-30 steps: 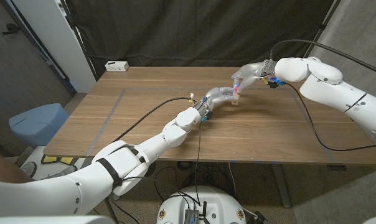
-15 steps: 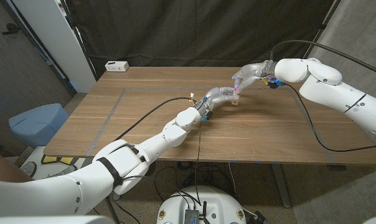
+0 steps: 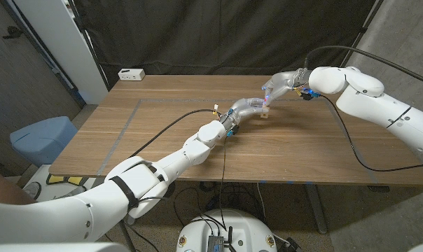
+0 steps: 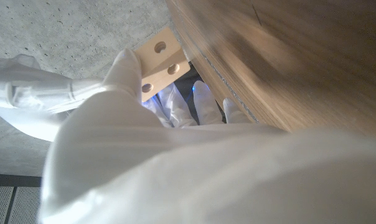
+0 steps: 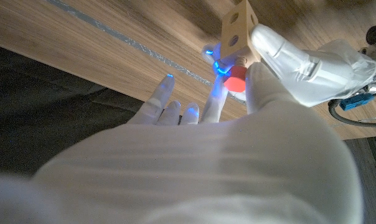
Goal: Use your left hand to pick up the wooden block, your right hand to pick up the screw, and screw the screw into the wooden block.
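Observation:
The pale wooden block (image 3: pixel 265 115) with round holes sits low over the table's far middle. My left hand (image 3: pixel 245 106) holds it; in the left wrist view my thumb lies along the block (image 4: pixel 162 61). My right hand (image 3: pixel 280 84) reaches in from the right and pinches the red-headed screw (image 3: pixel 267 101) right above the block. In the right wrist view the screw (image 5: pixel 236 81) touches the block (image 5: pixel 236 28) beside a hole, with my right hand (image 5: pixel 194 162) behind it and my left hand (image 5: pixel 294 56) gripping the block's side. How deep the screw sits cannot be told.
A white box (image 3: pixel 132 73) lies at the table's back left corner. Grey tape lines (image 3: pixel 127 117) mark the table's left half. A blue bin (image 3: pixel 42 136) stands on the floor at the left. Black cables (image 3: pixel 351 140) trail over the table from both wrists.

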Robot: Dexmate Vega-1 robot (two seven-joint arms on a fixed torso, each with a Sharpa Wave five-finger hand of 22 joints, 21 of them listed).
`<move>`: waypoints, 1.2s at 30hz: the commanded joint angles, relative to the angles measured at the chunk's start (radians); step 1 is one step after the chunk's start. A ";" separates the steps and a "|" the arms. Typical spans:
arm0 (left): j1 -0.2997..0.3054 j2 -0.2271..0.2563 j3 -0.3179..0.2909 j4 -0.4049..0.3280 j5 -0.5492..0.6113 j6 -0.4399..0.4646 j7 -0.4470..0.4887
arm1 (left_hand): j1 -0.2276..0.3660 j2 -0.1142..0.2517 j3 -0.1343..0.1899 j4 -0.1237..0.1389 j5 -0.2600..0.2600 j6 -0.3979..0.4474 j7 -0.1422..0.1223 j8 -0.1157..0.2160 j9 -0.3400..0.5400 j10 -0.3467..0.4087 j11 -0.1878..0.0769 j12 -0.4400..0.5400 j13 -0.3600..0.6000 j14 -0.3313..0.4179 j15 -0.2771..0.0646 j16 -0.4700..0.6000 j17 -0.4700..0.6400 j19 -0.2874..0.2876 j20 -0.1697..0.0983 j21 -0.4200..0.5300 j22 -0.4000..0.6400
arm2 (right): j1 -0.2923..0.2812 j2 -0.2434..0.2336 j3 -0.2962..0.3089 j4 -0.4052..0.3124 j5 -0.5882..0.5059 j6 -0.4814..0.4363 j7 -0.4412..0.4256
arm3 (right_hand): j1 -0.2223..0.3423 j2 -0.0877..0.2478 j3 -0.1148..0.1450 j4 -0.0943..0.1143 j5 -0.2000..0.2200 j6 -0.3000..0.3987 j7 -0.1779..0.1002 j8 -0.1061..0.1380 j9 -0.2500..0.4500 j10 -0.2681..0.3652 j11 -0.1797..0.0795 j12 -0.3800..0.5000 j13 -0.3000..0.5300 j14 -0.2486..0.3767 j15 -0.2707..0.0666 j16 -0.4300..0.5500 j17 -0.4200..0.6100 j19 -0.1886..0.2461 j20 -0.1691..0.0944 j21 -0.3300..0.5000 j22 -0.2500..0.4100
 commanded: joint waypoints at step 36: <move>0.042 0.039 0.003 -0.106 0.011 0.037 0.019 | -0.013 0.048 0.008 0.004 0.007 0.073 0.033 0.003 0.013 0.016 -0.009 0.002 0.091 0.011 -0.099 -0.001 0.002 0.011 -0.001 0.006 0.004 | -0.050 -0.005 -0.023 -0.103 -0.161 -0.100 -0.031 | -0.169 0.025 -0.040 0.043 -0.003 0.237 0.040 0.003 -0.077 0.129 0.013 0.011 -0.008 0.102 -0.068 0.017 -0.005 0.068 -0.026 -0.002 0.002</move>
